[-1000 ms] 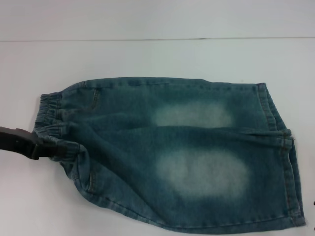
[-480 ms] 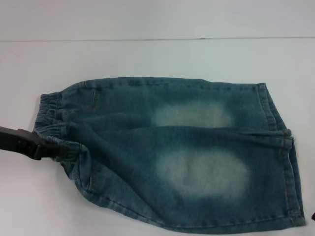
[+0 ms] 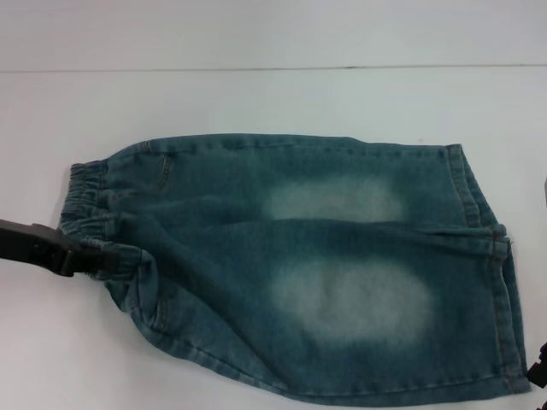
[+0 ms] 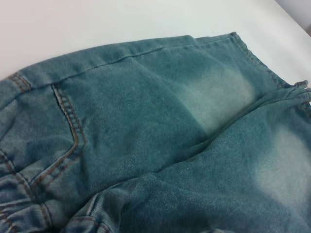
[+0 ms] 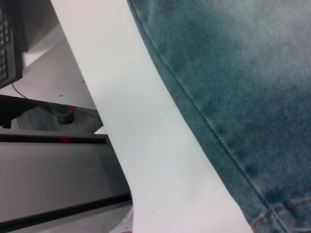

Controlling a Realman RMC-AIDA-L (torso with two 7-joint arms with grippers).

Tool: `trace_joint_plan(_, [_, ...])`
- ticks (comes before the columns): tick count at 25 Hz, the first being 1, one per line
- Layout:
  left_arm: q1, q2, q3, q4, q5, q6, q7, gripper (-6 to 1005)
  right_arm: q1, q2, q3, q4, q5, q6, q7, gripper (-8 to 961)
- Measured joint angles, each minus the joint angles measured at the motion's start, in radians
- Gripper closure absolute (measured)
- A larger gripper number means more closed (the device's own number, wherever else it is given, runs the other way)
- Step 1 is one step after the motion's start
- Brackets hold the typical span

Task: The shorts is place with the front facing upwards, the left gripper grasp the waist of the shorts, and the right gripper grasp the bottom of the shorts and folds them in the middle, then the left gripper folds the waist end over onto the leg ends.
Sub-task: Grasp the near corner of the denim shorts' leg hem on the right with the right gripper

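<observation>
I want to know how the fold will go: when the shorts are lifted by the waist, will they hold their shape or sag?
Probably sag: the shorts lie limp on the table, with soft creases across the denim. The elastic waist bunches where the left tool meets it, so it should gather, not stay flat. Denim looks thick enough to drape heavily rather than flutter.

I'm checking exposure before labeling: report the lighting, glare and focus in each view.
Head view: even light, white table washed out, shorts slightly soft, left gripper dark. Left wrist view: denim stitching sharp, no glare. Right wrist view: hem soft, background dim.
</observation>
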Motion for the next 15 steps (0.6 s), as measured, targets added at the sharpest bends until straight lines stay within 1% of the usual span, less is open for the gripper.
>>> trace_joint_plan(15, [0.007,0.000,0.001,-0.010,-0.005,0.000,-0.002,967,0.000,0.002,0.000,0.006,0.000,0.046,0.012,72])
